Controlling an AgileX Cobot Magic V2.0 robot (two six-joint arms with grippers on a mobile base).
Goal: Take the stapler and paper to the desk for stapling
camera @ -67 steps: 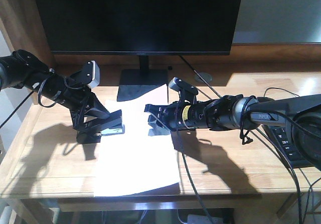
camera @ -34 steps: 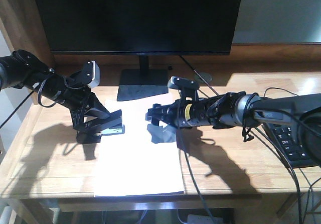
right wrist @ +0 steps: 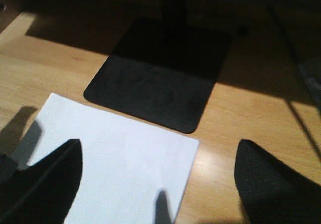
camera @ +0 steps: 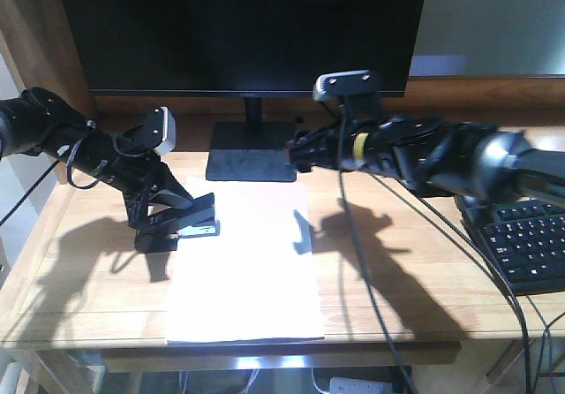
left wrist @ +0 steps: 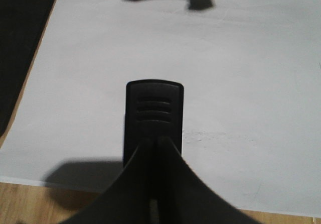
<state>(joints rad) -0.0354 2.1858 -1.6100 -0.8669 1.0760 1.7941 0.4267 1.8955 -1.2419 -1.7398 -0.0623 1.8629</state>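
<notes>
The black stapler [camera: 196,224] is at the left edge of the white paper [camera: 252,279], which lies flat on the desk [camera: 79,279]. My left gripper [camera: 173,221] is shut on the stapler's rear. In the left wrist view the stapler [left wrist: 153,114] juts out over the paper [left wrist: 230,78] from between the shut fingers of the left gripper [left wrist: 154,146]. My right gripper [camera: 297,152] hangs open and empty above the paper's far right corner. In the right wrist view the right gripper [right wrist: 156,184] has its jaws wide apart over the paper [right wrist: 115,153].
A large black monitor [camera: 243,23] stands at the back, its flat base [camera: 252,160] just beyond the paper; the base [right wrist: 158,81] also shows in the right wrist view. A black keyboard [camera: 530,248] lies at the right. Cables trail from the right arm across the desk.
My right gripper has risen off the paper and drawn back to the right, towards the monitor base, open and empty. The left gripper and stapler have not moved.
</notes>
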